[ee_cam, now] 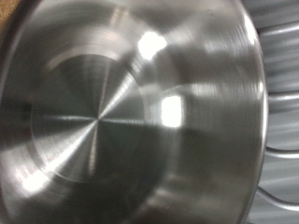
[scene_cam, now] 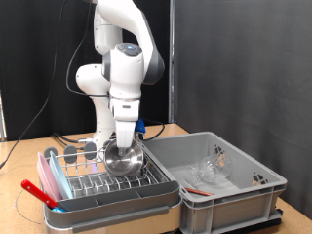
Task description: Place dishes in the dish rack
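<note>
The shiny steel bowl [scene_cam: 124,161] stands tilted on its edge over the right part of the dish rack [scene_cam: 83,177], a silver wire rack in a grey tray [scene_cam: 117,202]. My gripper [scene_cam: 125,144] points down right above the bowl and is open at its upper rim. In the wrist view the bowl's inside [ee_cam: 112,121] fills almost the whole picture, and the rack wires [ee_cam: 280,121] show at one side. My fingers do not show in that view. A clear glass lies in the grey bin [scene_cam: 255,190] at the exterior view's right.
A pink plate, a light blue plate and a red-handled utensil sit at the rack's left end. The deep grey bin stands directly against the rack's right side. The robot base [scene_cam: 102,122] rises behind the rack, with cables hanging at the exterior view's left.
</note>
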Tool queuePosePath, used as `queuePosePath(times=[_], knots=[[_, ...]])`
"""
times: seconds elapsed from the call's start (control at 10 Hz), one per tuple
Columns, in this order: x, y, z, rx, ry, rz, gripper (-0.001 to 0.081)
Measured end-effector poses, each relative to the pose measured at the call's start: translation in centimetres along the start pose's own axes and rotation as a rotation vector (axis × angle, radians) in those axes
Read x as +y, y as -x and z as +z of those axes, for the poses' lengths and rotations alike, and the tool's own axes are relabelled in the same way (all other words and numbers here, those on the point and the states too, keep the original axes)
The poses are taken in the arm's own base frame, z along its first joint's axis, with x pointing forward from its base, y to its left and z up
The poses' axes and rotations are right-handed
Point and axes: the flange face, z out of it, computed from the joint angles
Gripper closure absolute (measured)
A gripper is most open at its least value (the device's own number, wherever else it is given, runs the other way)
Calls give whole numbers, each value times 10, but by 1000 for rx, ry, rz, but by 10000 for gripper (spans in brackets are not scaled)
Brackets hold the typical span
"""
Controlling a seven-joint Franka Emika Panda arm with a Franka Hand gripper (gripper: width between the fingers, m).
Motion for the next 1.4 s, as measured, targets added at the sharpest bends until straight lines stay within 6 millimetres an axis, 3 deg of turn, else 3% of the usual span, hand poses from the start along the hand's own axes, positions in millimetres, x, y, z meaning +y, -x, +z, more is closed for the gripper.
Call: queuePosePath(times=[0.5,1.0,1.4], knots=[[9,-10,-16,30,11,24,-2],[32,-32,-15,29,7,83,-2],[33,-36,-19,-9,-66,54,-2]])
